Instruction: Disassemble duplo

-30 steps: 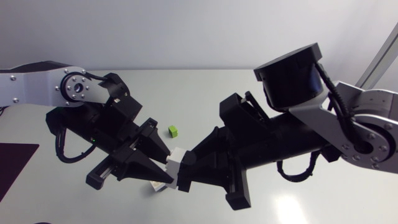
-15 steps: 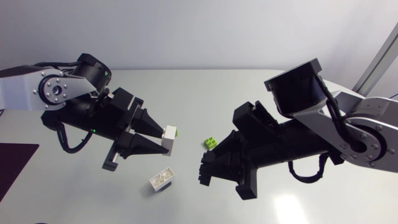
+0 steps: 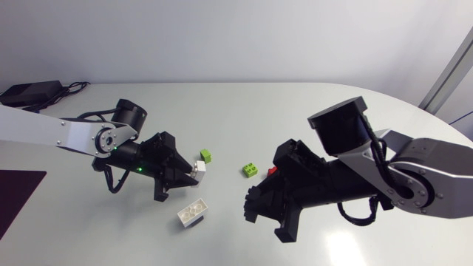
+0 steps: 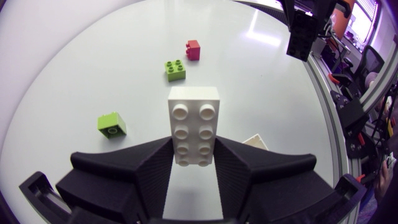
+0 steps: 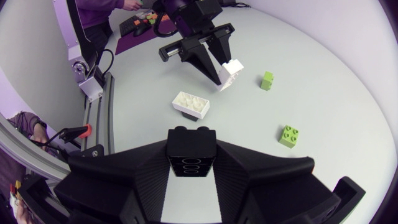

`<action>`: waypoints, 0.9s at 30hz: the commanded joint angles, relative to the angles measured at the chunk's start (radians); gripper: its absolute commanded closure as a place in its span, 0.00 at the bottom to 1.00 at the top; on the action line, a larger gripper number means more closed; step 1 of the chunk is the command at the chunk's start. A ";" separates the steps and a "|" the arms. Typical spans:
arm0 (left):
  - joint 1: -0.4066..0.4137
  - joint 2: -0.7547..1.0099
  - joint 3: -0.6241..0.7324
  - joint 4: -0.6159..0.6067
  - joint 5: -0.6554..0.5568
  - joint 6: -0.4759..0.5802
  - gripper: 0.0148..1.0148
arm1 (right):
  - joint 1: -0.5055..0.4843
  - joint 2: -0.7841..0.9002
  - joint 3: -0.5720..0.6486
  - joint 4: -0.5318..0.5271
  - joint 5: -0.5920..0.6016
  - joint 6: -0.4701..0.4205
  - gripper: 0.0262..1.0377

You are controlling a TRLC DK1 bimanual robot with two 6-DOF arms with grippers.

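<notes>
Left gripper (image 4: 193, 148): pinching white brick (image 4: 193, 115) | right gripper (image 5: 192, 149): pinching black brick (image 5: 191, 163) | we set each down just beneath, then let go

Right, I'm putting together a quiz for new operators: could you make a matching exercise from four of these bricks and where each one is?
Things:
1. white plastic brick showing eight studs
2. black plastic brick
3. other white plastic brick
4. small red plastic brick

Places:
A. on the table near the lime green four-stud brick
B. between the fingers of the left gripper
C. on the table, hollow side up
D. between the fingers of the right gripper

Pairs: 1-B, 2-D, 3-C, 4-A.
</notes>
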 commanded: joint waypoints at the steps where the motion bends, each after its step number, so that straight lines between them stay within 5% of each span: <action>1: -0.003 0.061 -0.025 0.046 -0.011 -0.045 0.78 | 0.010 0.037 -0.041 0.025 0.024 -0.006 0.75; 9: -0.020 0.149 0.004 0.114 -0.034 -0.091 0.76 | 0.007 0.085 -0.084 0.087 0.064 -0.014 0.75; 11: -0.026 0.149 0.006 0.118 -0.040 -0.100 0.61 | 0.004 0.108 -0.088 0.111 0.072 -0.017 0.75; 14: -0.032 0.115 -0.002 0.117 -0.054 -0.120 0.25 | -0.007 0.157 -0.087 0.144 0.078 -0.021 0.75; 15: -0.032 0.093 -0.008 0.115 -0.054 -0.129 0.21 | -0.007 0.167 -0.085 0.153 0.084 -0.021 0.75; 27: -0.092 -0.169 -0.108 0.002 -0.103 -0.175 0.11 | -0.035 0.345 -0.019 0.246 0.172 -0.044 0.72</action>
